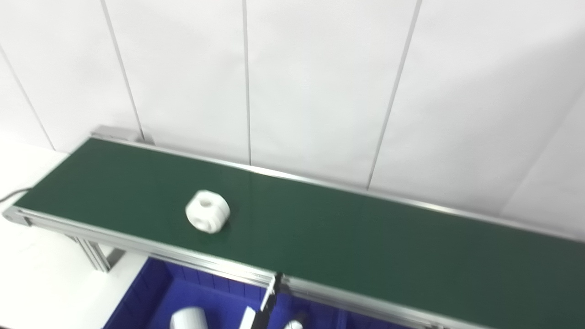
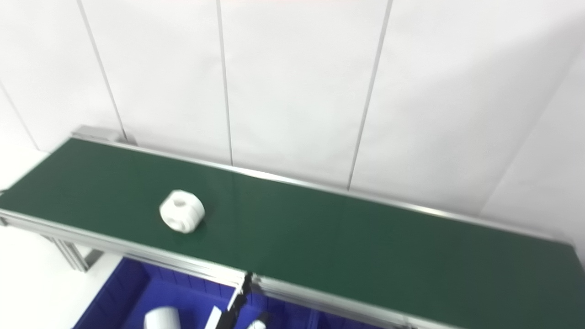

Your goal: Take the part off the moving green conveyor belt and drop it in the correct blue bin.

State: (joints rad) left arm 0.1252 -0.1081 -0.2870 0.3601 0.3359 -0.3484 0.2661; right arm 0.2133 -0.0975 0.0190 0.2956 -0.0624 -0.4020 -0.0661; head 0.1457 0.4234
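A white round part with holes in it (image 1: 207, 211) lies on the green conveyor belt (image 1: 365, 237), toward its left end; it also shows in the right eye view (image 2: 182, 211). Below the belt's near rail stands a blue bin (image 1: 155, 292) that holds a white cylinder (image 1: 188, 318). A second blue bin compartment is to its right (image 1: 320, 315). The fingers of one hand are in view at the bottom edge.
A silver aluminium rail (image 1: 183, 256) runs along the belt's near edge, with a dark finger of the robot's hand in front of it. A white panelled wall (image 1: 320, 91) rises behind the belt. The belt's leg (image 1: 93, 256) stands on a white surface at left.
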